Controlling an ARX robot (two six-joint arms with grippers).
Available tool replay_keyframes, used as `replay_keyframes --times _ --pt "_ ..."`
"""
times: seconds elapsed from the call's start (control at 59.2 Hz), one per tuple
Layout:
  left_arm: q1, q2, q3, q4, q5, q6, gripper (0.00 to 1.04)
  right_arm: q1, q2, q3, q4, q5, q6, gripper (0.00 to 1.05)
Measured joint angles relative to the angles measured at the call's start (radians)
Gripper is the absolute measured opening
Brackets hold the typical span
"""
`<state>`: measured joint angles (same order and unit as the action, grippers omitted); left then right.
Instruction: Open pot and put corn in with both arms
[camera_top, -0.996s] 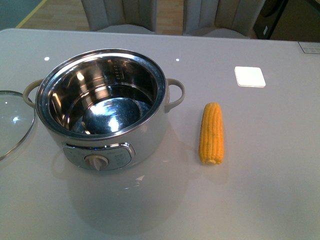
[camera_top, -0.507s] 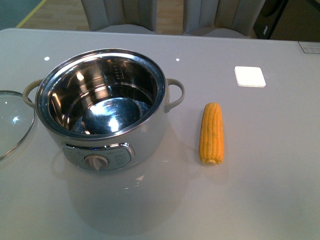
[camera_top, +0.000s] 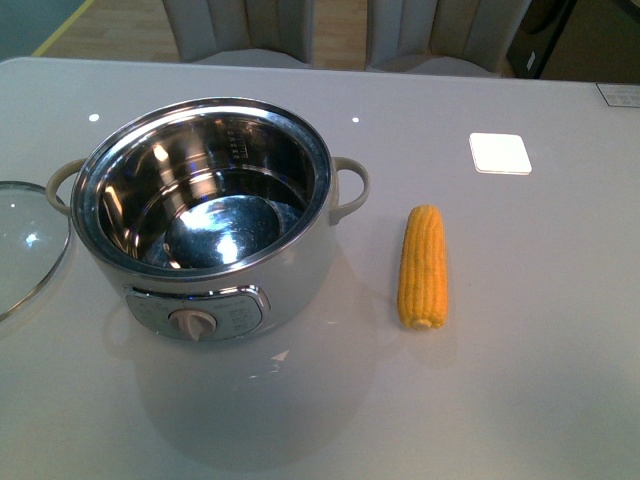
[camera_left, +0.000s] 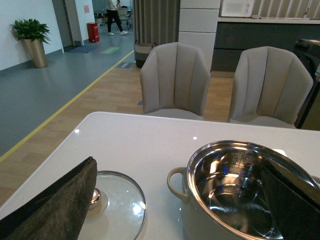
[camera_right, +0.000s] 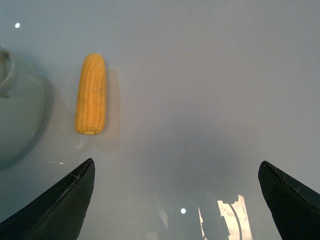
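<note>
Yellow-orange husked corn cob, flat on the pale glossy bench, right of the large round white electric pot and apart from it, nearest the right cream loop handle. Lies with its long axis running away from the robot: tapered tip pointing far, blunt cut end near. Pot uncovered, shiny steel interior showing; round steel-rimmed glass lid resting on the bench just left of it. Left tool spread wide, gripping nothing. Right tool likewise spread wide and unladen, above the bench near the corn cob.
</note>
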<state>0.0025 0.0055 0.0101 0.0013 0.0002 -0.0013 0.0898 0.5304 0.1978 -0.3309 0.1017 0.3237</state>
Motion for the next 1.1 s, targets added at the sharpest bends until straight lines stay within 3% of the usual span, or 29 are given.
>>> replay_keyframes --times 0.27,0.49,0.726,1.098 --pt "0.0 0.0 0.0 0.0 0.0 0.0 0.98 0.169 0.557 0.062 0.444 0.042 -0.006 0.96" --pt "0.0 0.0 0.0 0.0 0.0 0.0 0.98 0.207 0.988 0.23 0.681 0.034 -0.028 0.96" --pt "0.0 0.0 0.0 0.0 0.0 0.0 0.98 0.213 1.337 0.404 0.754 0.051 -0.053 0.96" --pt "0.0 0.0 0.0 0.0 0.0 0.0 0.98 0.27 1.506 0.579 0.706 0.018 -0.001 0.96"
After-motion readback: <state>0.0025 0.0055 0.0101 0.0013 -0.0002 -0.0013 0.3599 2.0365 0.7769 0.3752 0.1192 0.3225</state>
